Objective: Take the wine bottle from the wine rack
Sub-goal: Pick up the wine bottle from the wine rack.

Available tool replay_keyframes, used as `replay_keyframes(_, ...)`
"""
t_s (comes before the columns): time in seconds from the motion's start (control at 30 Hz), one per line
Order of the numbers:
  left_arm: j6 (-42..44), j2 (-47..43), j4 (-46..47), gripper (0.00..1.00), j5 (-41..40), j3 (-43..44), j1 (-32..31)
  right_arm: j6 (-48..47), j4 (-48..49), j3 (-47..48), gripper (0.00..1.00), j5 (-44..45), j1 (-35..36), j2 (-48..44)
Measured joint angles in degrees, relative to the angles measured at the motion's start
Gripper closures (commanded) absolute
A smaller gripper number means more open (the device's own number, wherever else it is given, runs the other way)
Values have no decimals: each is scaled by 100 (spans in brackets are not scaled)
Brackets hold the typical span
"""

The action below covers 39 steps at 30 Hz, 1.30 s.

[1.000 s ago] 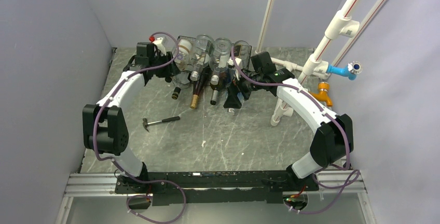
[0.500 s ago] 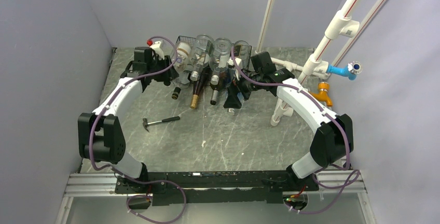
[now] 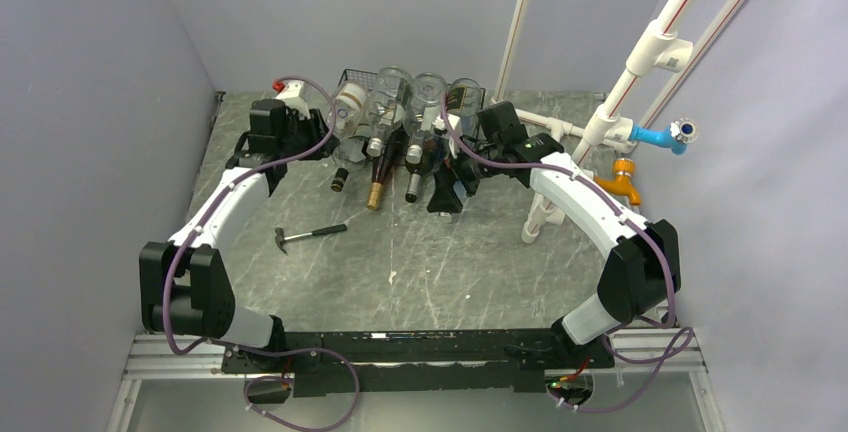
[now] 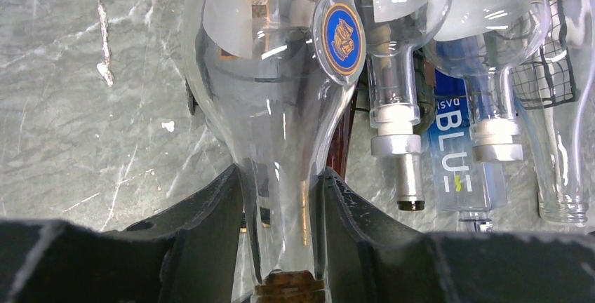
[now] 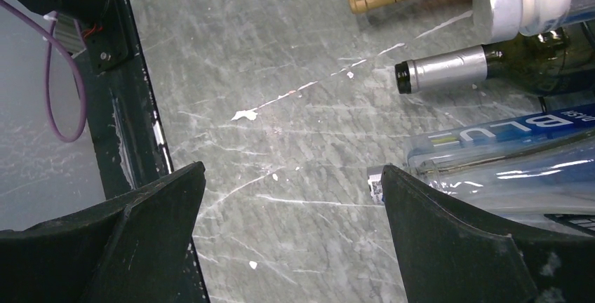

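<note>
A clear wine bottle (image 4: pixel 273 71) with a blue round emblem and a cork lies at the left end of the black wire wine rack (image 3: pixel 356 78). My left gripper (image 4: pixel 283 177) is shut on its narrow neck just above the cork. In the top view this bottle (image 3: pixel 347 112) sits beside the left gripper (image 3: pixel 305 137). My right gripper (image 5: pixel 291 177) stands open over bare table at the rack's right end, with a clear BLU bottle (image 5: pixel 505 142) beside its right finger. It appears in the top view as the right gripper (image 3: pixel 447 190).
Several more bottles lie in the rack with their necks toward me, among them an amber one with gold foil (image 3: pixel 378 187) and a dark one with a silver capsule (image 5: pixel 449 68). A small hammer (image 3: pixel 312 234) lies on the table. White pipes (image 3: pixel 640 62) with a blue valve (image 3: pixel 665 137) stand at right.
My left arm has swung left, its elbow dropping toward the near left, while the gripper stays on the bottle's neck. The right gripper has shifted slightly left.
</note>
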Motion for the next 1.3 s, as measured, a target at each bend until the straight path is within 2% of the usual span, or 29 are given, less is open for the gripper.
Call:
replay_keyframes(0.37, -90, -142, 538, 100, 7, -468, 0, -7, -59, 70, 0, 13, 103, 17)
replay_keyframes(0.77, -140, -188, 767, 100, 101, -817, 0, -367, -507, 1274, 0, 55, 435, 490)
replay_keyframes(1.1, -332, -313, 1040, 100, 186, -1263, 0, -81, -688, 2962, 0, 48, 584, 1641)
replay_keyframes(1.3, -439, -339, 1292, 100, 192, -1419, 0, 1241, -42, 4474, 0, 407, 584, 2702)
